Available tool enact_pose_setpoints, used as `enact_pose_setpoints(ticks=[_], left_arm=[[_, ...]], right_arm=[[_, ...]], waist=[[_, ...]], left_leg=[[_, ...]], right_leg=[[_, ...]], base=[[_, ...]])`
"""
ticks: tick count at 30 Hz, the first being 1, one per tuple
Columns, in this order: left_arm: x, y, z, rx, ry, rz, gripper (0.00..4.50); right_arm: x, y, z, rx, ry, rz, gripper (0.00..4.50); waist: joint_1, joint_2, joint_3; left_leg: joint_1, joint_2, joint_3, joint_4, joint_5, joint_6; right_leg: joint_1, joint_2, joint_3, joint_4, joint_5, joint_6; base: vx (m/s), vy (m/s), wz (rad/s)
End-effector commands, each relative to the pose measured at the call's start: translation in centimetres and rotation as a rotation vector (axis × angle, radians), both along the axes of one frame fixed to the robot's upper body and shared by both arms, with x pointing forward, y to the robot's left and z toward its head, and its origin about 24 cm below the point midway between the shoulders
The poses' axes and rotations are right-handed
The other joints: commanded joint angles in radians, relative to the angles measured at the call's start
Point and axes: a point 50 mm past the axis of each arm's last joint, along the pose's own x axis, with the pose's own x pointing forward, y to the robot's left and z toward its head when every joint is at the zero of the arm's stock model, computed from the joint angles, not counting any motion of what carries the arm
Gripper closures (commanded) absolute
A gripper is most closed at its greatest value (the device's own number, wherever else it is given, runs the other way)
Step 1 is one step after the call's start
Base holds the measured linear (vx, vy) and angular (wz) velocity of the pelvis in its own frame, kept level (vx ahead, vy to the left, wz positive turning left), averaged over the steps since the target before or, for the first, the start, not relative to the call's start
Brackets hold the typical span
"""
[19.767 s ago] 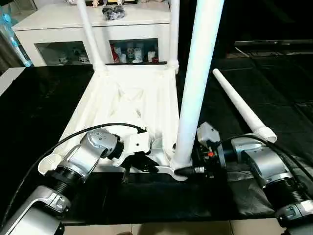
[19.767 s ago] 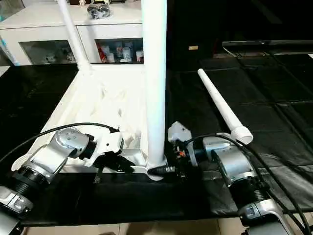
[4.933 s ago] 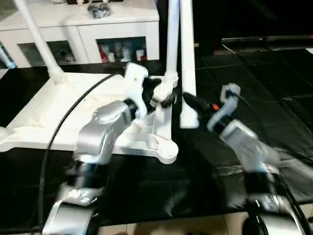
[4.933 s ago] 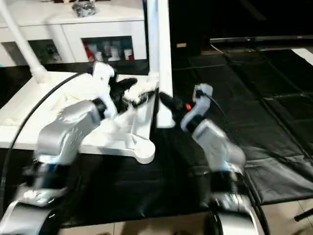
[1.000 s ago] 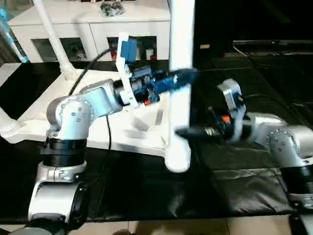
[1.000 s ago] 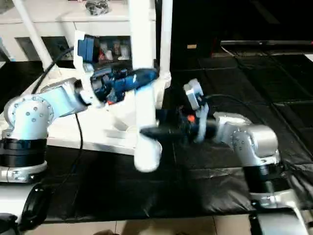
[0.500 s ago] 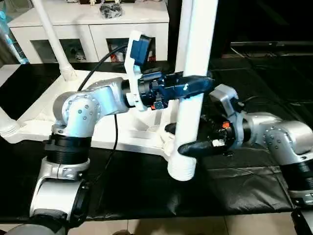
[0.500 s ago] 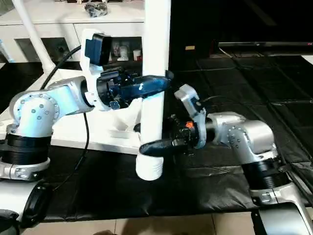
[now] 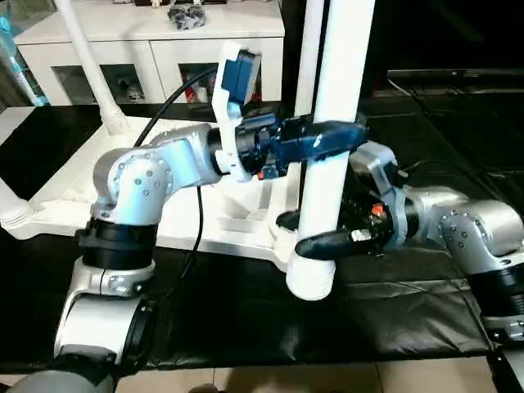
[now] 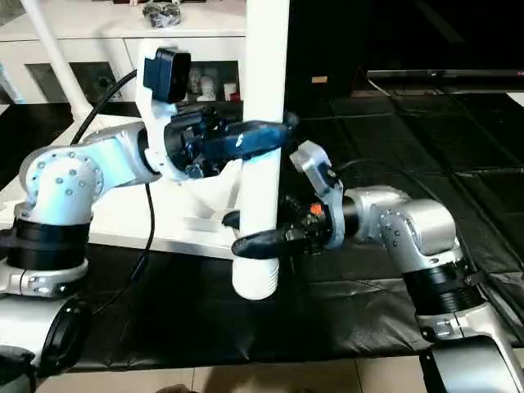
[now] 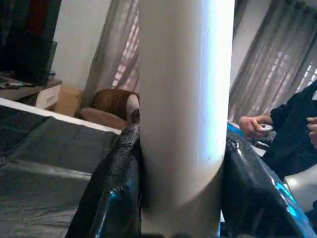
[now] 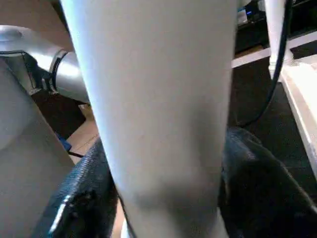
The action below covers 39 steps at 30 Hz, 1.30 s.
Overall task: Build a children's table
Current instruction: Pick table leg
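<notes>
A white leg (image 9: 336,123) of the children's table stands upright in the air, its wide ribbed end (image 9: 310,278) hanging just above the black mat (image 9: 385,319) and just beside the near right corner of the tabletop. Two hands hold it — the left hand (image 9: 327,139) is closed around it higher up, its black fingers (image 11: 109,198) pressed against both sides of the tube in the left wrist view, and the right hand (image 9: 315,241) wraps it lower down, near the wide end, with its fingers (image 12: 79,198) hugging both sides in the right wrist view.

The tabletop (image 9: 74,188) lies upside down on the mat, ribbed underside up. A fitted leg (image 9: 90,74) rises tilted from its far left corner socket, and another (image 9: 307,49) stands at the far right corner, partly hidden behind the held leg. One more leg end (image 9: 12,213) shows at the tabletop's near left edge.

Behind the tabletop stands a white cabinet (image 9: 155,41) with glass doors and small objects inside. In the left wrist view a person's hand (image 11: 252,126) and dark sleeve show beyond the leg — in front of curtains.
</notes>
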Motion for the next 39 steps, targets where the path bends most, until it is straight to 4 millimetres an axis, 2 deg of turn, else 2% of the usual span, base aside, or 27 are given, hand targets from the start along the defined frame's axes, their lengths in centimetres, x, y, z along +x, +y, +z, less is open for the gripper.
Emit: enact_pose_setpoints(ticks=[1,8,9,15,17,19,23,26,27,30,31,32,34,37,39], left_arm=[[0.0,-0.1,0.7,-0.01,-0.029,0.004,2.69],[-0.1,-0.3,0.8,-0.01,-0.037,-0.009,2.69],[-0.1,-0.3,0.7,-0.01,-0.038,-0.012,2.69],[-0.3,-0.4,0.7,-0.001,-0.042,-0.027,2.7],[-0.4,-0.5,0.7,0.002,-0.044,-0.032,2.7],[-0.5,-0.6,0.6,0.004,-0.044,-0.032,2.7],[-0.4,-0.8,0.8,0.002,-0.045,-0.03,2.7],[-0.5,-0.9,0.9,-0.007,-0.046,-0.038,2.7],[-0.6,-0.9,1.0,-0.016,-0.046,-0.04,2.0],[0.0,-1.1,1.3,-0.041,-0.031,0.027,1.97],[0.0,-1.1,1.3,-0.042,-0.03,0.032,1.88],[0.1,-1.2,1.2,-0.041,-0.029,0.038,1.59],[0.1,-1.2,1.2,-0.041,-0.029,0.039,1.53],[0.7,-1.5,0.4,-0.035,-0.024,0.153,1.34],[1.5,-1.4,0.0,-0.077,0.029,0.268,1.31]], right_arm=[[-0.1,0.0,-0.1,-0.006,-0.009,0.008,1.74],[-0.2,0.2,-0.3,-0.01,-0.009,0.005,1.74],[-0.2,0.2,-0.4,-0.009,-0.005,0.004,2.01],[-0.2,0.2,-0.4,-0.003,0.016,-0.002,2.39],[0.0,0.2,-0.4,-0.003,0.008,-0.021,2.42],[0.1,0.3,-0.4,-0.003,0.003,-0.033,2.45],[0.1,0.3,-0.5,0.007,0.021,-0.054,2.46],[0.0,0.4,-0.6,0.013,0.024,-0.058,2.46],[0.0,0.4,-0.6,0.018,0.024,-0.063,2.46],[-0.2,0.6,-0.8,0.045,0.026,-0.1,2.47],[-0.2,0.6,-0.8,0.047,0.026,-0.102,2.47],[-0.2,0.7,-0.8,0.052,0.024,-0.107,2.5],[-0.2,0.7,-0.8,0.053,0.024,-0.107,2.51],[-0.3,1.2,-0.8,0.117,0.027,-0.159,2.52],[-0.3,1.6,-1.0,0.172,0.024,-0.219,2.55]], waist=[[0.006,-0.022,-0.079],[0.006,-0.022,-0.08],[0.006,-0.023,-0.081],[0.006,-0.021,-0.08],[0.006,-0.016,-0.08],[0.005,-0.018,-0.08],[0.004,-0.013,-0.08],[0.004,-0.014,-0.081],[0.004,-0.013,-0.081],[0.005,-0.014,-0.081],[0.005,-0.014,-0.081],[0.005,-0.015,-0.082],[0.006,-0.014,-0.082],[0.005,-0.013,-0.079],[0.004,-0.014,-0.081]], left_leg=[[0.003,0.006,0.004,-0.061,-0.111,0.05],[0.002,0.006,0.004,-0.061,-0.105,0.051],[0.002,0.006,0.004,-0.06,-0.099,0.053],[0.003,0.006,0.005,-0.06,-0.107,0.053],[0.003,0.006,0.004,-0.06,-0.108,0.052],[0.003,0.005,0.004,-0.06,-0.111,0.051],[0.004,0.006,0.003,-0.061,-0.117,0.048],[0.004,0.006,0.003,-0.061,-0.116,0.048],[0.004,0.006,0.003,-0.061,-0.115,0.048],[0.003,0.006,0.003,-0.061,-0.11,0.047],[0.003,0.006,0.003,-0.06,-0.108,0.047],[0.004,0.006,0.003,-0.061,-0.109,0.05],[0.003,0.005,0.003,-0.061,-0.11,0.051],[0.003,0.007,0.002,-0.063,-0.122,0.045],[0.002,0.006,0.002,-0.063,-0.12,0.041]], right_leg=[[0.07,-0.037,0.035,-0.075,-0.32,-0.17],[0.071,-0.036,0.035,-0.073,-0.303,-0.178],[0.072,-0.037,0.036,-0.071,-0.295,-0.18],[0.07,-0.036,0.035,-0.075,-0.312,-0.174],[0.07,-0.036,0.035,-0.074,-0.312,-0.173],[0.07,-0.036,0.034,-0.075,-0.311,-0.174],[0.07,-0.035,0.034,-0.075,-0.307,-0.177],[0.071,-0.035,0.034,-0.074,-0.3,-0.181],[0.072,-0.035,0.034,-0.074,-0.295,-0.182],[0.072,-0.036,0.035,-0.074,-0.29,-0.182],[0.072,-0.037,0.034,-0.075,-0.29,-0.182],[0.071,-0.036,0.033,-0.075,-0.292,-0.182],[0.072,-0.036,0.033,-0.077,-0.3,-0.178],[0.07,-0.037,0.034,-0.083,-0.322,-0.161],[0.071,-0.038,0.032,-0.082,-0.314,-0.161]], base=[[0.0,0.0,0.0],[0.0,0.0,0.0],[0.0,0.0,0.0],[0.0,0.0,0.0],[0.0,0.0,0.0],[0.0,0.0,0.0],[0.0,0.0,0.0],[0.0,0.0,0.0],[0.0,0.0,0.0],[0.0,0.0,0.0],[0.0,0.0,0.0],[0.0,0.0,0.0],[0.0,0.0,0.0],[0.0,0.0,0.0],[0.0,0.0,0.0]])
